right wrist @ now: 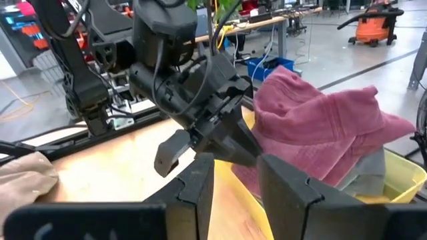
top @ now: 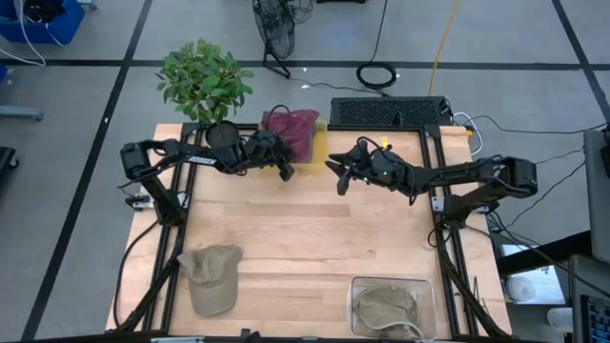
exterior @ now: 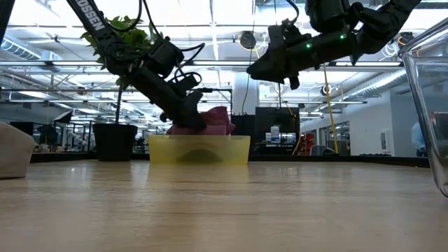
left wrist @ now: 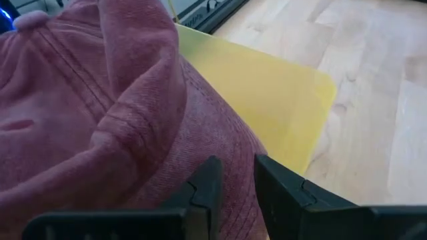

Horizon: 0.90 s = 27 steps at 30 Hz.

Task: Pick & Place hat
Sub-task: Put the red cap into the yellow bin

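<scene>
Fingers of the left gripper (top: 285, 170) stand a little apart, with only a narrow gap between them, and they hold nothing; their tips are at the edge of the pink hat (top: 294, 131). This hat lies crumpled in the yellow bin (exterior: 199, 150) at the far side of the table (top: 305, 229), just beside the potted plant (top: 204, 84). In the left wrist view the pink cloth (left wrist: 100, 113) fills most of the picture, and the yellow rim (left wrist: 267, 100) is right behind it.

The right gripper (top: 339, 174) hangs above the table, a little to the right of the bin, and its fingers are also slightly open and empty. It points toward the left gripper.

At the near side of the table a beige cap (top: 210, 274) lies on the wood at the left. Another beige cap (top: 389, 305) lies inside a clear container (top: 431, 291) at the right.
</scene>
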Motion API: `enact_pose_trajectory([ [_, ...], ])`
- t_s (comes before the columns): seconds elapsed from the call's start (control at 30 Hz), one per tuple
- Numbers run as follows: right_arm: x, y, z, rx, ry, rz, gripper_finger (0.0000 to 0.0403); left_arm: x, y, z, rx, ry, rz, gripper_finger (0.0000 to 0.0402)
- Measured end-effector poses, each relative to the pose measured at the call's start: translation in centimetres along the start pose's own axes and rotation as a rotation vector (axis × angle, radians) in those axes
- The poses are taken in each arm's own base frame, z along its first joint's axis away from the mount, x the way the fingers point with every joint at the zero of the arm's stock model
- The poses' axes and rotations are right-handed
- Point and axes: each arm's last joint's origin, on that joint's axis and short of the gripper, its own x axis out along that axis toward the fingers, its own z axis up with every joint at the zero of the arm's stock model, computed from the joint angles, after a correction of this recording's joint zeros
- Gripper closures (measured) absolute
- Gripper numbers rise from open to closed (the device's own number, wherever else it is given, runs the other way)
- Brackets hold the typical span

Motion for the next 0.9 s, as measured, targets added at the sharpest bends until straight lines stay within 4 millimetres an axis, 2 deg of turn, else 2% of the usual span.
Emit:
enact_pose_trajectory([
  [0.3,0.0,0.0,0.1,-0.019,-0.013,0.004,0.03,-1.2,-0.5,0.5,-0.006,0.015,-0.065,0.0309],
  [0.6,0.0,0.1,0.4,-0.023,-0.037,0.009,0.03,-4.8,-1.6,2.9,0.046,-0.078,-0.105,0.0309],
  [0.77,0.0,0.1,0.4,-0.021,-0.037,0.009,0.03,-5.9,-2.1,3.6,0.104,-0.129,0.041,0.0309],
  [0.9,0.0,0.2,0.2,-0.022,-0.026,0.011,0.03,-5.1,-2.0,3.1,0.131,-0.099,0.151,0.0309],
])
